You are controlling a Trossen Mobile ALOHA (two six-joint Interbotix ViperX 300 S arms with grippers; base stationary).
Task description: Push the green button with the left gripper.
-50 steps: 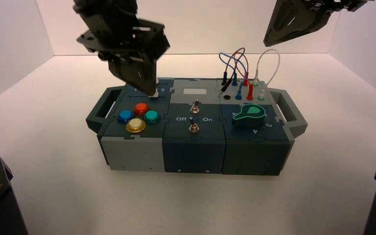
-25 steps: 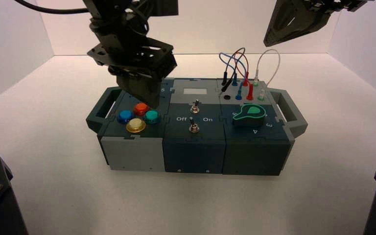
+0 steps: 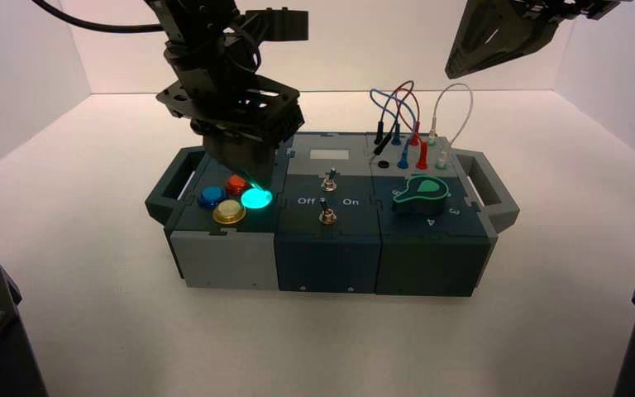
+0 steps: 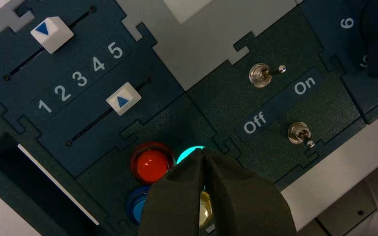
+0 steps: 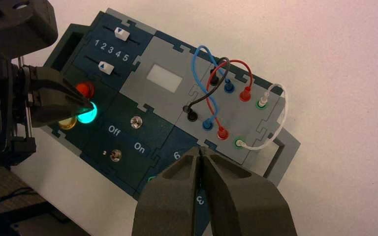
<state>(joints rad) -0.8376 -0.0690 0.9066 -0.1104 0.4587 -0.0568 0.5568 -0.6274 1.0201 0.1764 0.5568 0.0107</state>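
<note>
You are pressing now: the left end effector (image 3: 252, 184), jaws pressed together, is bearing its tip on the green button (image 3: 257, 198), which is glowing at the box's left end beside the red button (image 4: 151, 162). Next, I judge, you should be lifting straight off. The right end effector (image 5: 200, 153) is hanging high, jaws together.

We note the box (image 4: 177, 123) has a matt, finely grained dark plastic skin. The green button (image 3: 256, 198) and red button (image 4: 151, 163) are glossy translucent plastic domes. Toggle switches (image 4: 261, 75) look polished metal. The left end effector (image 4: 204, 153) fingers appear matt and rubbery.
</note>
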